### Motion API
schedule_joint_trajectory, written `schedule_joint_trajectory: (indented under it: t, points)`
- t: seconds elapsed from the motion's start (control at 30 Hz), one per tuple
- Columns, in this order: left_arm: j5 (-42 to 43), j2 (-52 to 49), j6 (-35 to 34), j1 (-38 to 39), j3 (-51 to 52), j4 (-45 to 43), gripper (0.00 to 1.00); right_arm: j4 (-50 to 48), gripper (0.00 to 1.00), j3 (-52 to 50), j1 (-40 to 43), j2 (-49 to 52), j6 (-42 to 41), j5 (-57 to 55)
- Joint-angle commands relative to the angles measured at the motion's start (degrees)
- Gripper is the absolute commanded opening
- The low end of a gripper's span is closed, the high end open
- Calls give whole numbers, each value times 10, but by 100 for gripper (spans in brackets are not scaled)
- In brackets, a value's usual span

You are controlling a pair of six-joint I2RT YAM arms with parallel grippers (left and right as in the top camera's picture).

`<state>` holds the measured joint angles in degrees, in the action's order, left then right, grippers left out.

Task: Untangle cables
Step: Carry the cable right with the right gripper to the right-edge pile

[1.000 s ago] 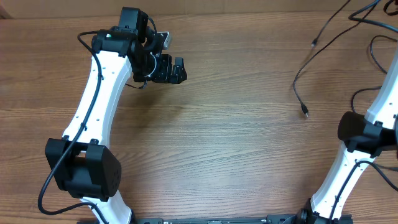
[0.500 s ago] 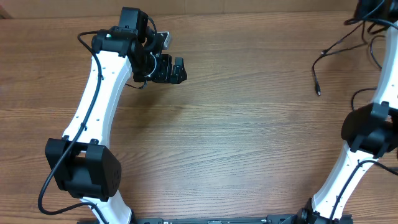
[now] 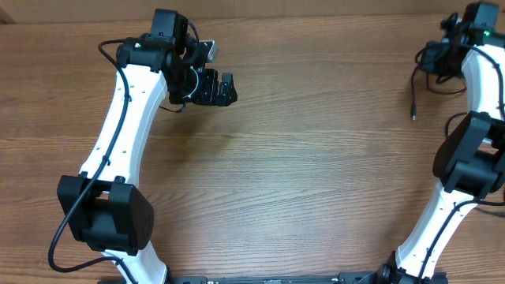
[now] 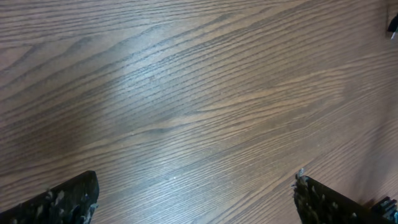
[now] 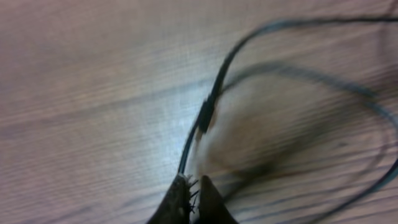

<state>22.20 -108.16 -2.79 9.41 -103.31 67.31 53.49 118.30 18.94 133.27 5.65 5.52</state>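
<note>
Cables: only 1 strand is clearly seen, a thin black cable (image 3: 413,99) at the far right of the table (image 3: 316,173). It trails from the right gripper (image 5: 189,198) to a plug end (image 3: 413,116) nearer the table's middle. Whether the plug end touches the wood cannot be told from overhead. More dark loops are bunched beside the right arm at the table's edge; cable and arm wiring cannot be told apart there.

Right fingers: pressed together, with the cable pinched at their very tips. A small dark collar (image 5: 204,117) is seen on the strand just beyond the pinch. 2 further loops curve off to the right, blurred.

Left gripper (image 3: 217,87): fingers wide apart, nothing between them, over bare wood at the upper left, well apart from the cable.

Step judged in hand: the held strand lowered to the table to be let go.

To be done well:
- The pinch is at the extreme tips, so a slow, steady lowering is advised; a jerk could slip the strand out.
- The strand should be led toward the open middle of the table and laid straight.
- The free plug end should be watched, since a loop could snag it.
- The idle left gripper could be brought over to pin the remaining loops.
</note>
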Motion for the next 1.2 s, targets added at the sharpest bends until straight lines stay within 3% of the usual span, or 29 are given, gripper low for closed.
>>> schedule_joint_trajectory:
  t: [0.0, 0.03, 0.07, 0.1, 0.47, 0.67, 0.83, 1.17]
  points:
    - [-2, -4, 0, 2, -8, 0, 100, -5, 25, -26, -1, 2, 1, -3]
    - [-2, -4, 0, 2, -8, 0, 100, -1, 36, -29, -1, 2, 1, -3]
    - [-2, -4, 0, 2, -8, 0, 100, 4, 72, -30, -1, 2, 1, -3]
    - [-2, -4, 0, 2, -8, 0, 100, 9, 100, -30, -1, 2, 1, -3]
    - [-2, -4, 0, 2, -8, 0, 100, 34, 100, -28, -1, 2, 1, 72]
    - [-2, -4, 0, 2, -8, 0, 100, 73, 100, 13, -1, -7, 1, 48]
    - [-2, -4, 0, 2, -8, 0, 100, 119, 100, 69, -1, -48, -27, -45]
    - [-2, -4, 0, 2, -8, 0, 100, 148, 100, 100, -7, -201, -76, -49]
